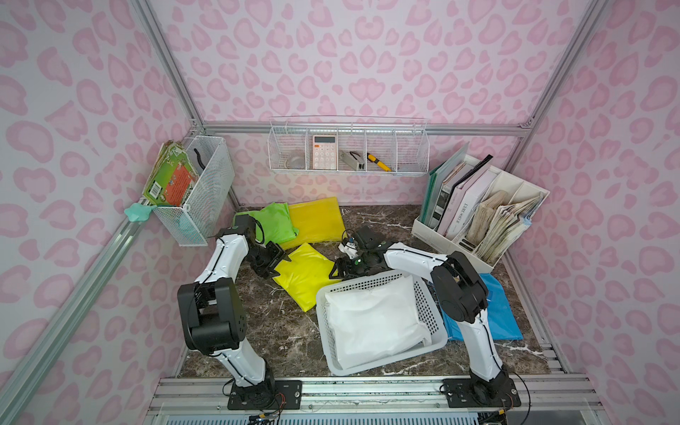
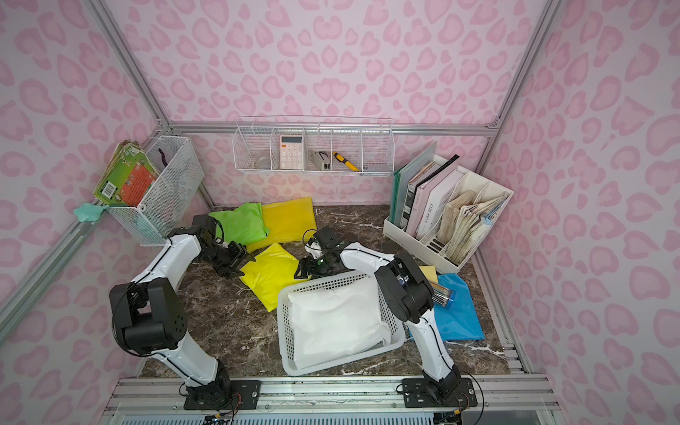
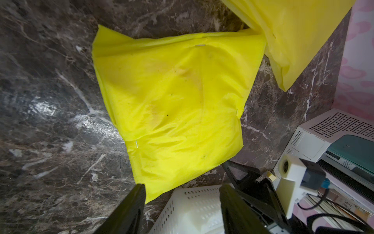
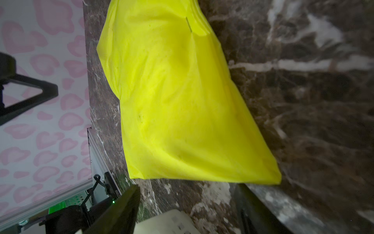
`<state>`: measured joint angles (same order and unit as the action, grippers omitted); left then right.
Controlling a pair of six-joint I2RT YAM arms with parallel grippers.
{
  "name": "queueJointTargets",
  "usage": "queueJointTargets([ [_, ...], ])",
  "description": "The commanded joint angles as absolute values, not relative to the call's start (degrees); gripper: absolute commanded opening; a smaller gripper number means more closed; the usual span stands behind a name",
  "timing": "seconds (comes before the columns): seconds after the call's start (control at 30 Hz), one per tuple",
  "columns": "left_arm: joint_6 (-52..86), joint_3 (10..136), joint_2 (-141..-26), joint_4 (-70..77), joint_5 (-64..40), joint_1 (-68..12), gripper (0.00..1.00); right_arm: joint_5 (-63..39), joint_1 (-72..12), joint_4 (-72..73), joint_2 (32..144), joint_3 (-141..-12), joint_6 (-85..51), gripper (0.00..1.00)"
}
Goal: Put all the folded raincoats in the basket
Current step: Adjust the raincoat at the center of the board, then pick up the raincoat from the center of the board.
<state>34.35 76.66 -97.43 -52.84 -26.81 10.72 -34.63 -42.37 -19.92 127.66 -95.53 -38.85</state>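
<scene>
Pickup stage: yellow raincoat (image 1: 305, 274) lies flat on the counter (image 1: 279, 331), just beside the basket (image 1: 362, 282), between my left end effector (image 1: 277, 265) and right end effector (image 1: 335, 270), both released, empty. Next I'd pinch opposite edges, lift together.

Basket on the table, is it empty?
No, the basket has a folded white raincoat lying inside it, filling most of its floor.
</scene>
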Motion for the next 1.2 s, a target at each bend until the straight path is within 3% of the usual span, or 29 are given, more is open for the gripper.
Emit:
queueJointTargets([
  [0.0,33.4,75.2,-95.9,-53.0,-27.0,11.1,0.64,-37.7,-42.3,-16.1,131.6,-100.1,-45.8,0.67],
  [0.2,32.1,72.6,-92.7,-53.8,-25.2,11.5,0.64,-37.8,-41.6,-16.2,140.7,-109.7,-49.4,0.62],
  [0.43,31.4,70.4,-89.5,-54.9,-24.0,11.8,0.66,-34.8,-38.7,-29.4,154.8,-137.5,-43.0,0.59],
  [0.53,31.8,70.9,-90.9,-54.3,-25.5,11.8,0.66,-34.3,-36.9,-29.3,156.9,-143.5,-42.2,0.6],
  [0.63,32.7,71.4,-93.3,-52.9,-26.8,11.8,0.65,-36.3,-36.4,-29.1,154.3,-140.9,-42.3,0.63],
  [0.77,34.2,72.0,-96.9,-50.0,-27.4,11.8,0.63,-30.9,-37.8,-30.0,146.4,-129.2,-39.4,0.66],
  [0.9,35.9,72.7,-100.1,-47.4,-27.9,11.8,0.6,-33.5,-38.4,-20.6,140.4,-115.0,-42.6,0.67],
  [1.17,37.3,71.5,-103.4,-45.2,-27.3,11.8,0.58,-37.3,-41.0,-8.7,140.6,-107.7,-47.2,0.64],
])
